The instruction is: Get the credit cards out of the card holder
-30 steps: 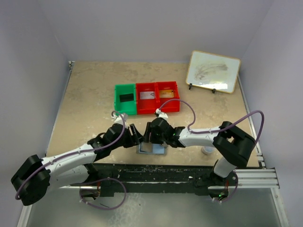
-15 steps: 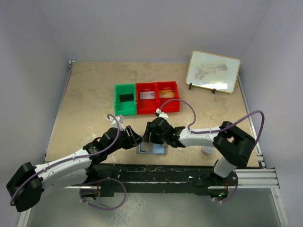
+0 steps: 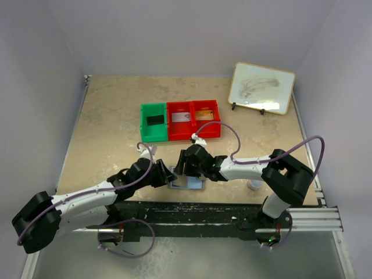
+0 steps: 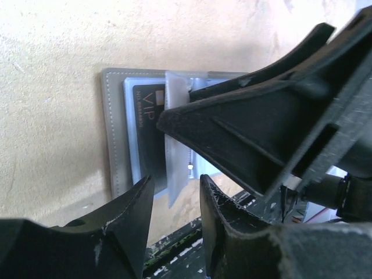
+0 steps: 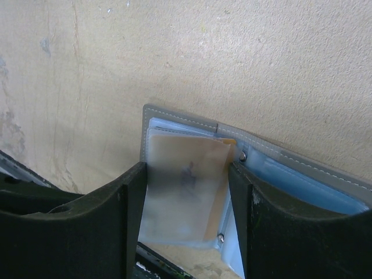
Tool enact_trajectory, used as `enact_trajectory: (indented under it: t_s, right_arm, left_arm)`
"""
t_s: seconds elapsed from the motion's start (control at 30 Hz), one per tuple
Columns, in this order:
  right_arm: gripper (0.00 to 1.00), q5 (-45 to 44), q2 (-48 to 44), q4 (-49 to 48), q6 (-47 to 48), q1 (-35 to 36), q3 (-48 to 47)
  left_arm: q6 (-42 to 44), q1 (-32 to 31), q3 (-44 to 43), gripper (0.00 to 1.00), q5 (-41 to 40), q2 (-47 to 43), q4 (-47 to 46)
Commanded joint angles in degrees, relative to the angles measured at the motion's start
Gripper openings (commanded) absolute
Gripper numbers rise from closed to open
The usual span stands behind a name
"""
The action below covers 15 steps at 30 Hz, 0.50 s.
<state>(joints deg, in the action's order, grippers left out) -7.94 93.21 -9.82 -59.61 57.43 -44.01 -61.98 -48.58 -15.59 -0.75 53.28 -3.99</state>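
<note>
The card holder point(image 3: 187, 183) is a grey stitched case with clear sleeves, lying open near the table's front edge. In the left wrist view a dark credit card point(image 4: 144, 131) marked VIP sits in a sleeve of the holder point(image 4: 110, 133). One frosted sleeve point(image 4: 176, 151) stands up on edge. Its lower end lies between the narrowed tips of my left gripper point(image 4: 176, 189), with small gaps either side. My right gripper point(image 5: 187, 192) is part shut and grips that sleeve point(image 5: 183, 186) by its side edges. A gold card edge point(image 5: 228, 141) shows behind it.
A green bin point(image 3: 143, 123) and two red bins point(image 3: 194, 135) stand in a row behind the holder, each with a card inside. A framed whiteboard point(image 3: 261, 88) leans at the back right. A small round puck point(image 3: 254, 185) sits beneath the right forearm. The black front rail point(image 3: 192, 209) runs just below the holder.
My left gripper's jaws have narrowed and it has shifted down to the holder's left edge. The right gripper has stayed in place over the holder.
</note>
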Motion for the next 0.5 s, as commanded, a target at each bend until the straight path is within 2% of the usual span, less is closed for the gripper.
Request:
enact_trajectory:
  t_s: [0.0, 0.2, 0.47]
  right_arm:
    - [0.61, 0.82, 1.19, 3.15, -0.25, 0.58, -0.02]
    - [0.61, 0.95, 1.09, 3.27, -0.19, 0.64, -0.20]
    - [0.62, 1.13, 0.56, 3.51, 0.10, 0.62, -0.80]
  left_arm:
    - [0.99, -0.38, -0.52, 0.33, 1.22, 3.60, -5.94]
    - [0.37, -0.38, -0.14, 0.28, 1.20, 6.07, -9.46]
    - [0.14, -0.82, 0.42, 0.22, 5.95, 12.52, -16.49]
